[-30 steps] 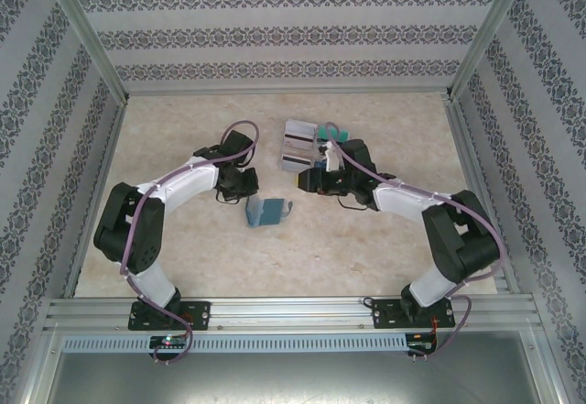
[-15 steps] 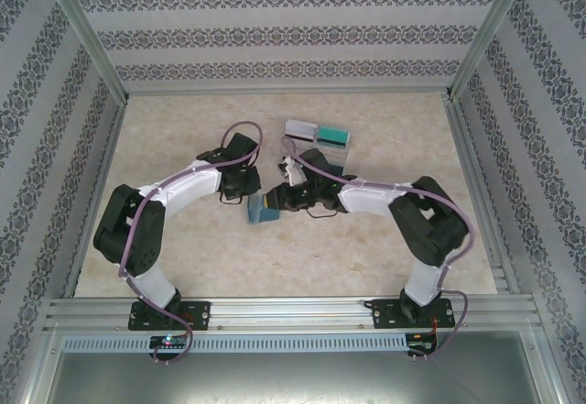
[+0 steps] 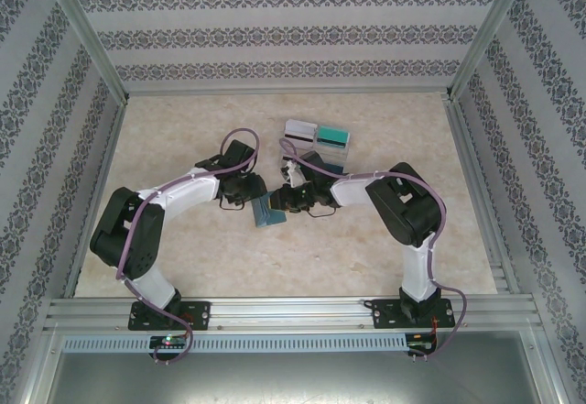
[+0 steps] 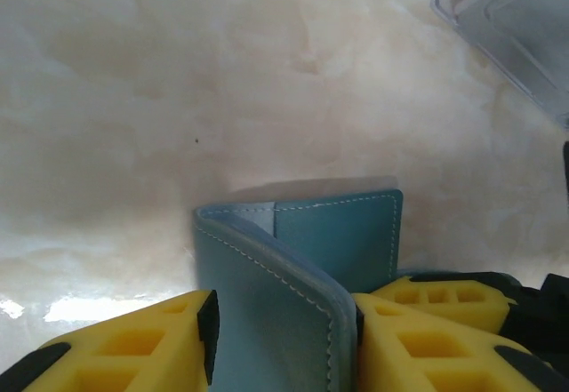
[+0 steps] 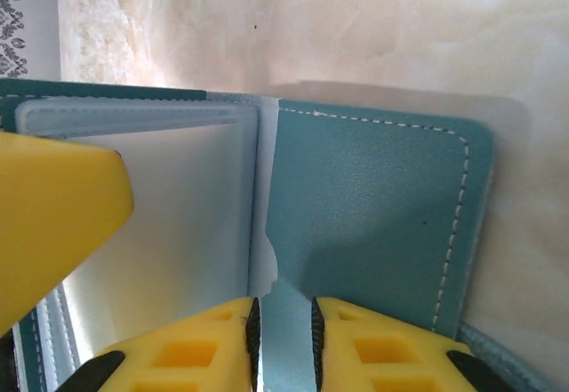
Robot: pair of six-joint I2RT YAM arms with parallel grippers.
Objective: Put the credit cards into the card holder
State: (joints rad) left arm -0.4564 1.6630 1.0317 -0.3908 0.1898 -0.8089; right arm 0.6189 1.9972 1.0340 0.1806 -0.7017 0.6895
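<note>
From above, the card holder (image 3: 266, 212), midway across the table (image 3: 183, 257), was mostly hidden between the grippers, its long axis unclear; the wrist views cut off its near edge. It lay open, its fold running away from the right gripper (image 5: 284, 325), whose jaws stood slightly apart; the left gripper (image 4: 284, 321) had its jaws apart astride one cover

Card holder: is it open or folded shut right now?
Open: the card holder is spread apart in the right wrist view, with its clear inner pockets showing.
</note>
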